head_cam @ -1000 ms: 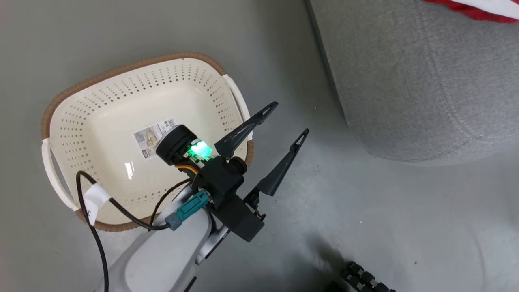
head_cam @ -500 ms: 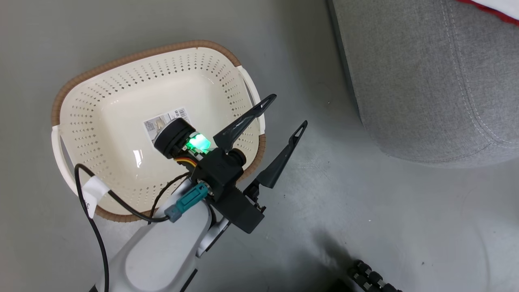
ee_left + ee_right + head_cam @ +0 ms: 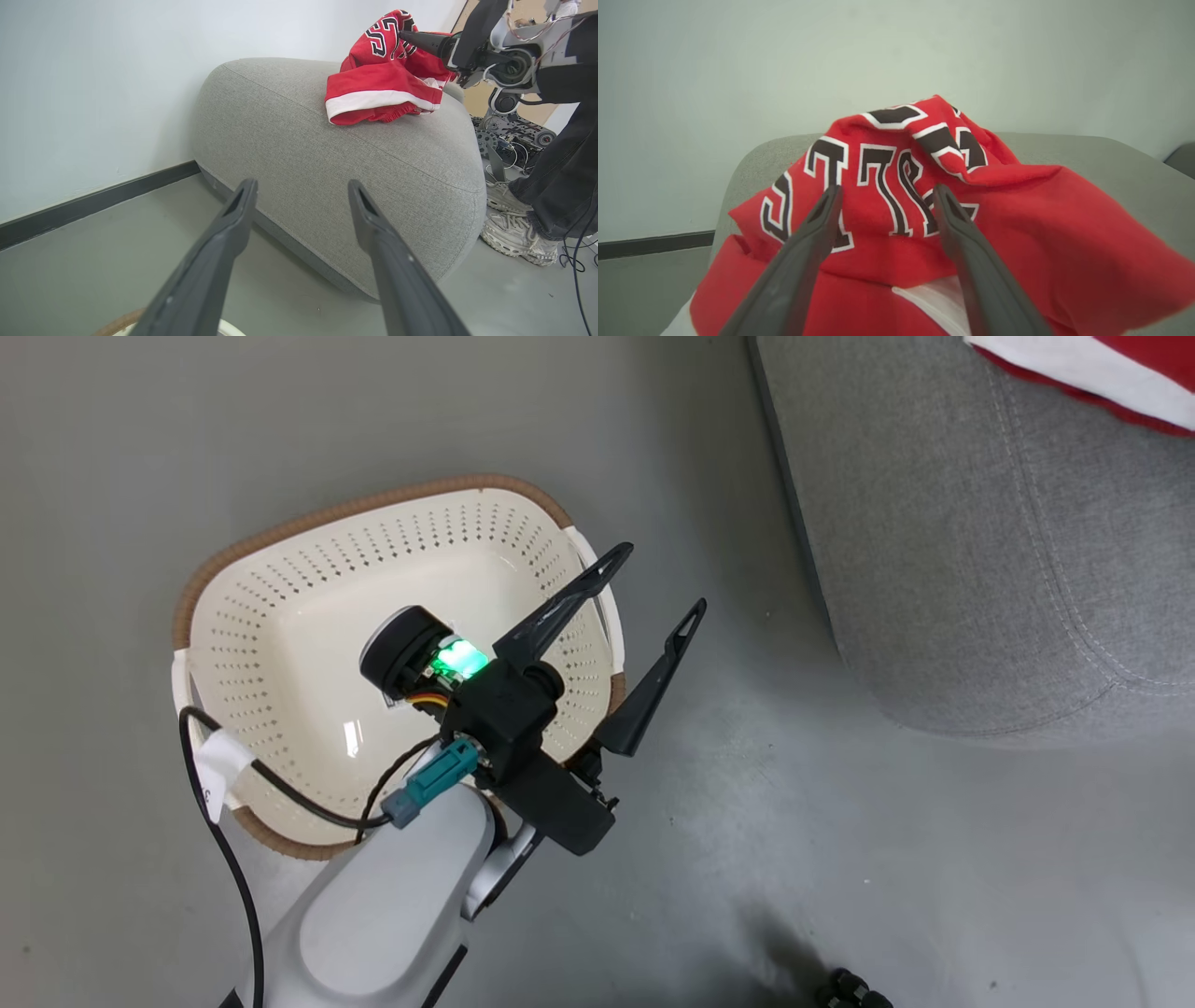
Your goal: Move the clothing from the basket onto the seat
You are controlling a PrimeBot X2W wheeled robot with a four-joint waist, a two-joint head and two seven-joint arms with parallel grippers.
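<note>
the left gripper [image 3: 658,583] is hovering mid-frame in the head view, jaws wide, at the basket [image 3: 280,653]'s right rim. the clothing [image 3: 1074,369] is lying on the seat [image 3: 980,551], upper right, and the right gripper [image 3: 887,190] is facing the lettered jersey, jaws parted, possibly touching cloth.

Showing glossy, smooth plastic on the basket [image 3: 280,644] beneath the left gripper [image 3: 663,580] and its matt fingers [image 3: 560,607]; showing coarse woven cloth on the seat [image 3: 934,523] ahead.

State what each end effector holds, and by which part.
Nothing. The left end effector is open by the basket; the right end effector is open at the jersey, pinching no fabric.
</note>
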